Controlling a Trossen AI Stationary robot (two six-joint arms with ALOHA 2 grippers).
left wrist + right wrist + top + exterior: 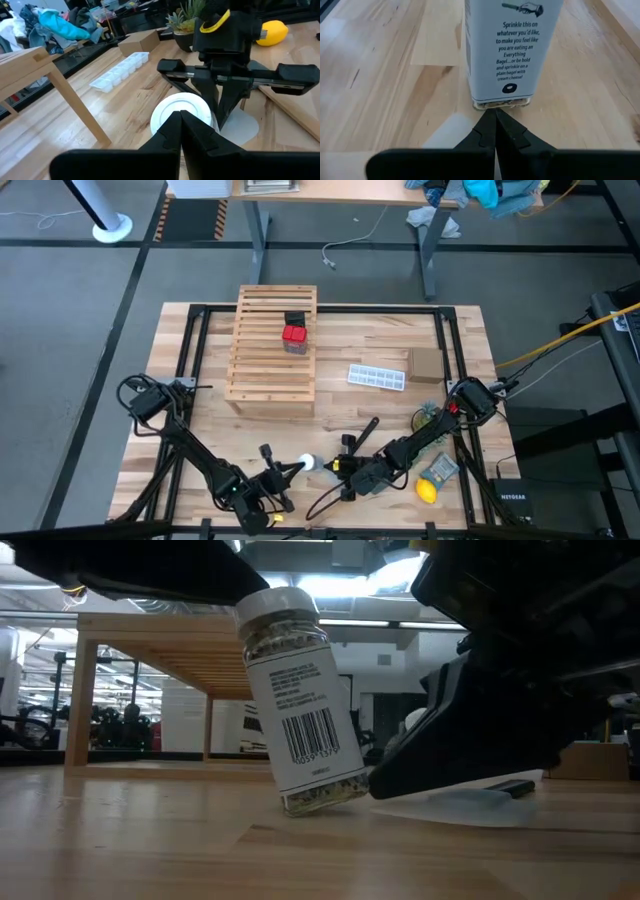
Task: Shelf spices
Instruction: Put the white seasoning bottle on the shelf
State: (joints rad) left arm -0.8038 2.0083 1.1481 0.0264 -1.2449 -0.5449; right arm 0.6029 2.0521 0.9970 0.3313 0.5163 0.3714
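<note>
The clear spice jar (300, 700) with a white round lid (307, 464) stands tilted near the table's near edge, lid leaning toward the left. My left gripper (180, 116) is shut at the lid. My right gripper (495, 112) is shut at the jar's foot. The red container (294, 335) and the black one (294, 319) sit on top of the wooden slatted shelf (270, 370) at the table's far left. My left gripper has its shut fingertips against the jar's white lid (192, 107), coming level from the table's left. The jar leans toward it. My right gripper pushes with its shut fingertips (385, 778) on the jar's wall just above its bottom (500, 102), slanting down from the table's right. The jar is tilted and stands on its bottom edge (325, 802) on the table.
A white ice-cube tray (378, 377) and a cardboard box (426, 363) lie right of the shelf. A small potted plant (430, 418), a packet (440, 470) and a yellow lemon (427, 491) sit by the right arm. A pale flat sheet (450, 808) lies under the right gripper.
</note>
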